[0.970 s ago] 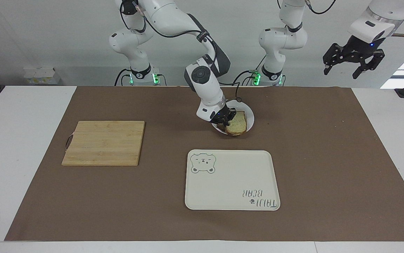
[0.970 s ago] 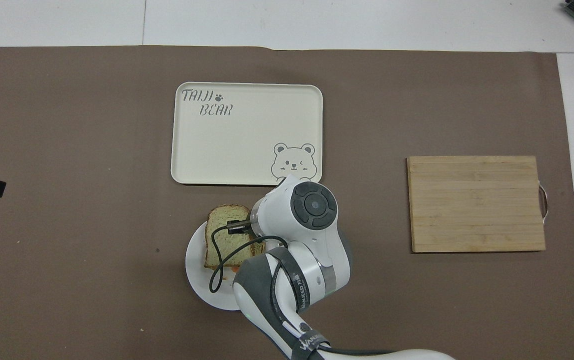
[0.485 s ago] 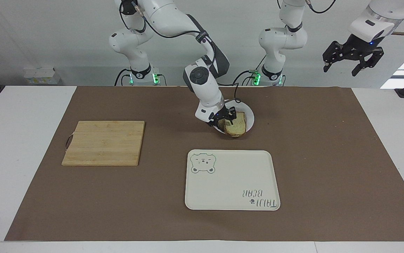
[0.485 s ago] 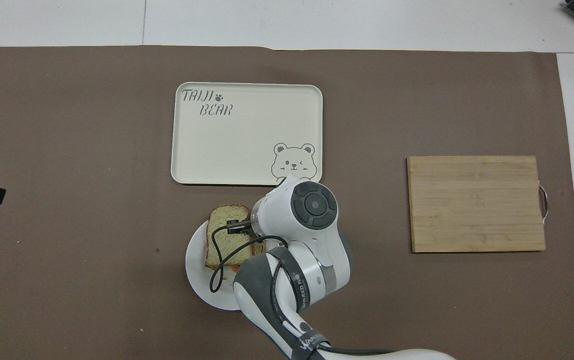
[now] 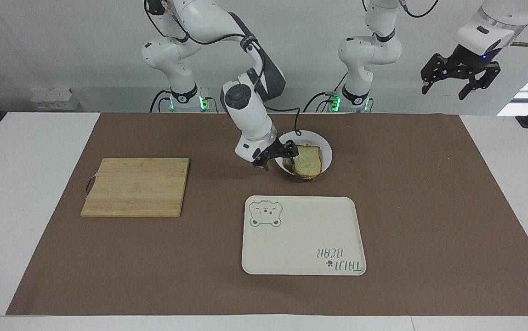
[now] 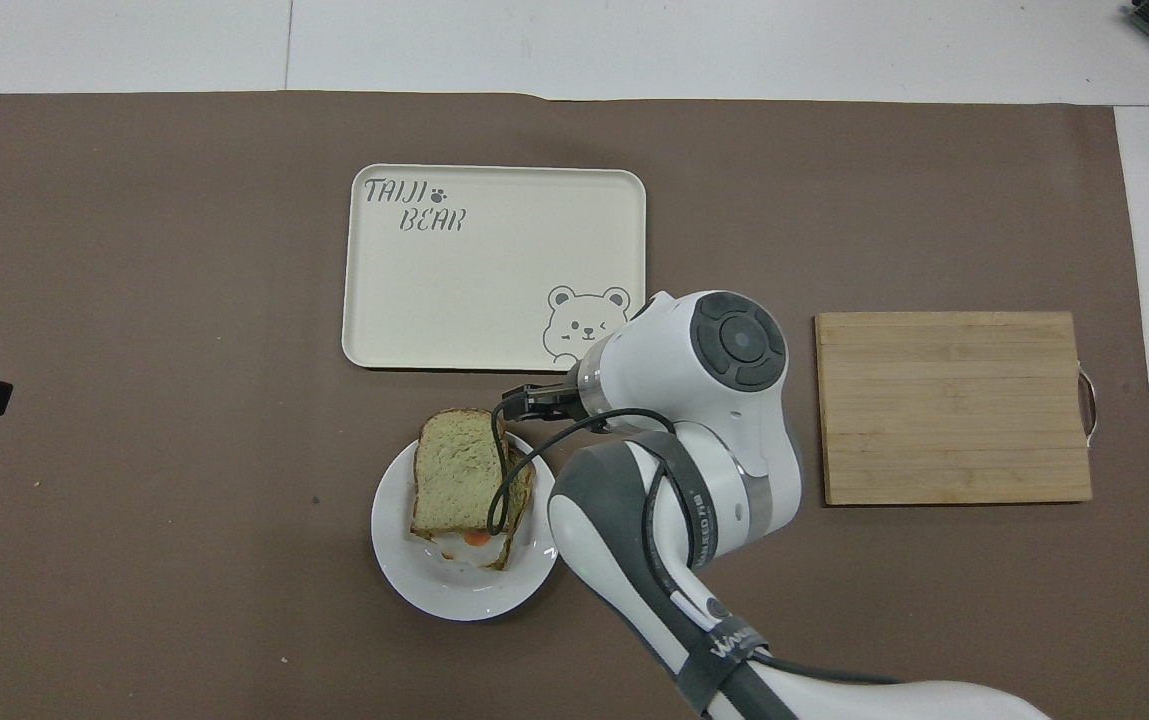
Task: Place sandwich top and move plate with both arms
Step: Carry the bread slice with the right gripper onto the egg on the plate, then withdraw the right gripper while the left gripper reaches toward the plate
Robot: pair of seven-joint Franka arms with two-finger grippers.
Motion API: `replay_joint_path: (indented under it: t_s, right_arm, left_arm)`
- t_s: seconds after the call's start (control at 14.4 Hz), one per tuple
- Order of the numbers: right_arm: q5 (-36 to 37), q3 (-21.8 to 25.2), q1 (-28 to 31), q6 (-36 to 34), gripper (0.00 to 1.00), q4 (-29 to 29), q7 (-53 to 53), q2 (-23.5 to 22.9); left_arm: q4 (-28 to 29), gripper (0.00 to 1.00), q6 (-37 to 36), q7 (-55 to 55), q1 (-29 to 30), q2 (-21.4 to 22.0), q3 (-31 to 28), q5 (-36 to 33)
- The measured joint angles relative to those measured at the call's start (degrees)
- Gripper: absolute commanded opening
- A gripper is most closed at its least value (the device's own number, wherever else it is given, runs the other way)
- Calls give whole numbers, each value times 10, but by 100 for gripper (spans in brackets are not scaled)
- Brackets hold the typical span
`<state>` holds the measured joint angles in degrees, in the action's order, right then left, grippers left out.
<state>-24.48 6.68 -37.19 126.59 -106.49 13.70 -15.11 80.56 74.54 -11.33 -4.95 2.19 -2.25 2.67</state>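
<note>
The sandwich top (image 5: 309, 162), a pale bread slice with a brown crust, lies on the filled slice below it on the round white plate (image 5: 307, 137). In the overhead view the top slice (image 6: 456, 468) covers most of the stack, and some egg shows at its nearer edge above the plate's rim (image 6: 454, 595). My right gripper (image 5: 280, 157) is open and empty, just beside the plate on the cutting board's side, and it also shows in the overhead view (image 6: 526, 400). My left gripper (image 5: 447, 87) is open and waits high off the left arm's end of the table.
A cream rectangular tray (image 5: 303, 235) with a bear drawing lies farther from the robots than the plate. A wooden cutting board (image 5: 136, 186) lies toward the right arm's end. Brown paper covers the table.
My right gripper has let go of the sandwich top and drawn away from the plate toward the cutting board. The slice now rests on the stack. The left arm has barely moved.
</note>
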Motion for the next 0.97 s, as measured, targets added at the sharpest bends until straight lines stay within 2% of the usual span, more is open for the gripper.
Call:
replay_joint_path:
  t_s: [0.14,0.28,0.49,0.69,0.97]
  right_arm:
    - [40,0,31,-46,100,1,0,23]
    - [55,1,60,-99,100,3,-2,45]
    - [67,2,103,-186,100,12,-3,69]
    - [78,3,147,-264,100,22,-4,78]
    - [132,3,184,-307,100,24,-5,78]
  left_arm:
    - [8,100,2,5,0,2,-1,33]
    - [50,100,27,8,0,20,-2,66]
    - [185,100,107,9,0,65,-3,115]
    - [325,100,227,8,-1,88,0,172]
    - [451,100,327,-18,-8,98,3,263]
